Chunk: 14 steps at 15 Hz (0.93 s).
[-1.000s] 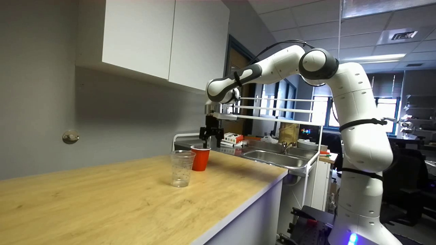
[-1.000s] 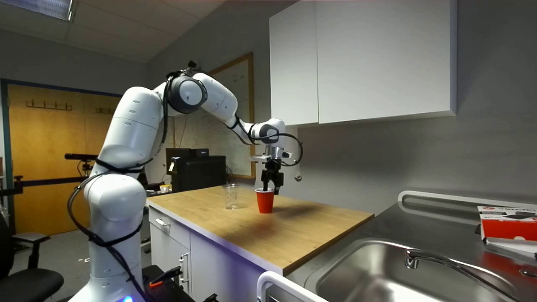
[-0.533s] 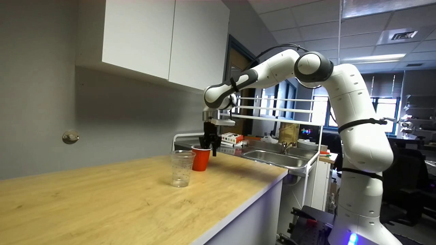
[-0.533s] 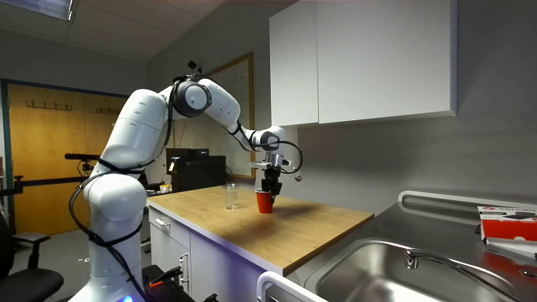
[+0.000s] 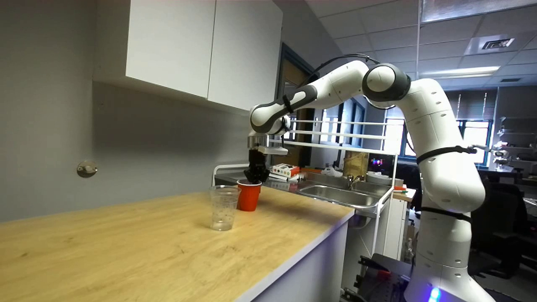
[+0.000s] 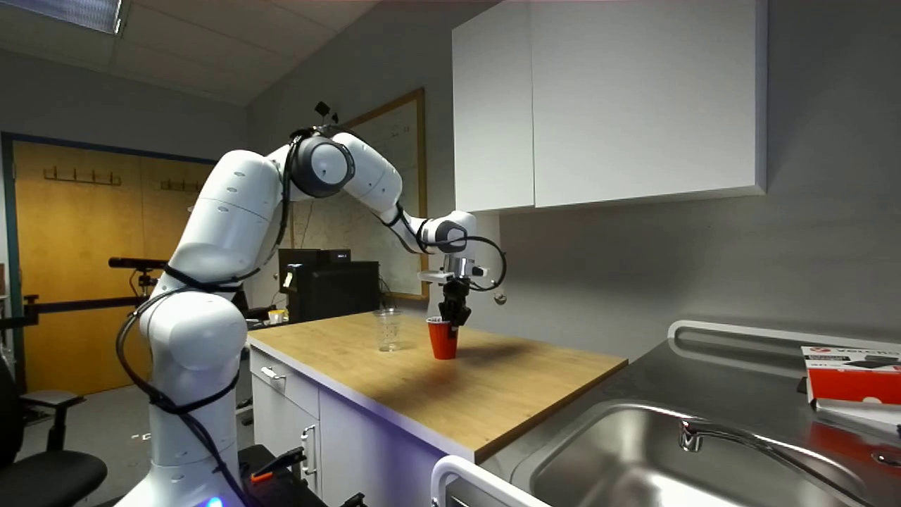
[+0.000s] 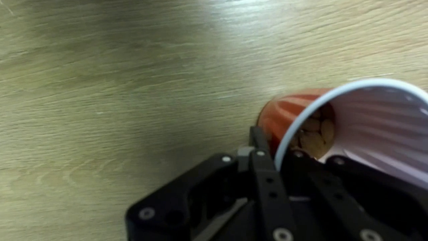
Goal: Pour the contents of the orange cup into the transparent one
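Note:
The orange cup [image 7: 281,112], red-orange with a pale rim, stands on the wooden counter in both exterior views. At its bottom lie several brown, nut-like pieces [image 7: 314,139]. My gripper [image 7: 277,149] points down and is shut on the cup's wall at the rim, one finger [image 7: 259,137] outside and the other inside the cup. The inner fingertip is partly hidden by the rim. In an exterior view the gripper [image 6: 455,320] sits at the cup's wall side. The transparent one [image 5: 223,212] stands upright beside the orange cup [image 6: 443,343], apart from it in an exterior view, and is outside the wrist view.
White wall cabinets [image 5: 201,50] hang above the counter [image 5: 138,247]. Beyond its end come a metal sink [image 6: 619,451] with a tap and a red-and-white box [image 6: 852,373]. A white rack [image 5: 344,147] stands near the arm.
My gripper has come down from above the cup's rim, and its fingers have gone from wide apart to shut on the cup's wall. The orange cup has shifted very slightly.

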Each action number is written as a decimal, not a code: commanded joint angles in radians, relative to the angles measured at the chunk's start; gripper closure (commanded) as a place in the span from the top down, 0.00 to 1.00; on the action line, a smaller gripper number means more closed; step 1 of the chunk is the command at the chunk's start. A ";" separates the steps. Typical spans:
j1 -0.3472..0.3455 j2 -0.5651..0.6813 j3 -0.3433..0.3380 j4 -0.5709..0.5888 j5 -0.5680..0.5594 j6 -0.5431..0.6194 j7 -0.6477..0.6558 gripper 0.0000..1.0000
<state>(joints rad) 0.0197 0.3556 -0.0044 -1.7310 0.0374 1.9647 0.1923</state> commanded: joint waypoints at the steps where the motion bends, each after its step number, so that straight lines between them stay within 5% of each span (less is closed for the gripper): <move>1: 0.000 -0.003 0.002 0.017 0.017 -0.004 -0.008 0.08; 14: 0.154 -0.138 0.035 0.030 -0.165 -0.194 0.212 0.05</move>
<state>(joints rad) 0.1360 0.2661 0.0143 -1.7154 -0.0475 1.8310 0.3297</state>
